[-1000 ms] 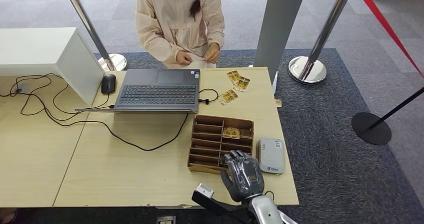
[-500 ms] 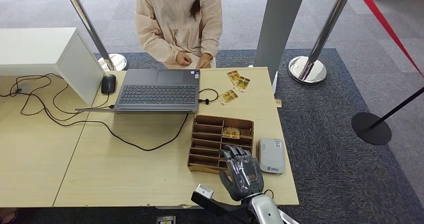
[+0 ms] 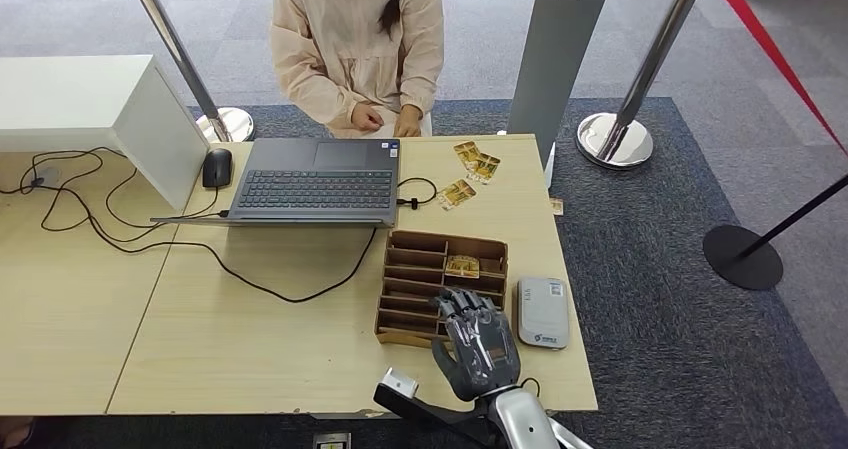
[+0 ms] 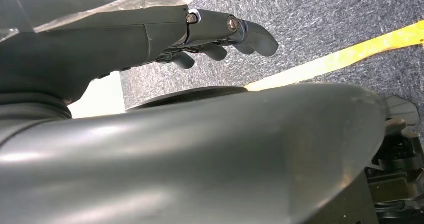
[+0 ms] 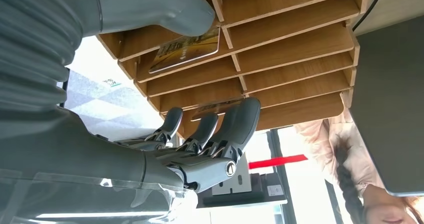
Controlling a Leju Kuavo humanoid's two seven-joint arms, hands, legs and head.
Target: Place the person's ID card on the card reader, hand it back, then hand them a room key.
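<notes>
Hovering right hand [image 3: 476, 346] over organizer [image 3: 420, 269] | wrist view: slotted card [image 5: 186, 49]

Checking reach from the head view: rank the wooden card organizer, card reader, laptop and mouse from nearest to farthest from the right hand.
From the right hand:
1. Wooden card organizer, under the fingertips.
2. Card reader, just to its right.
3. Laptop, beyond the organizer.
4. Mouse, far left of the laptop.

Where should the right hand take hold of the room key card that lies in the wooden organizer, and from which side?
Grip the room key card by its exposed edge. It stands leaning in a slot of the wooden organizer, and dividers close off the sides, so the right hand would probably best come from above and pinch that free edge between thumb and fingers.
</notes>
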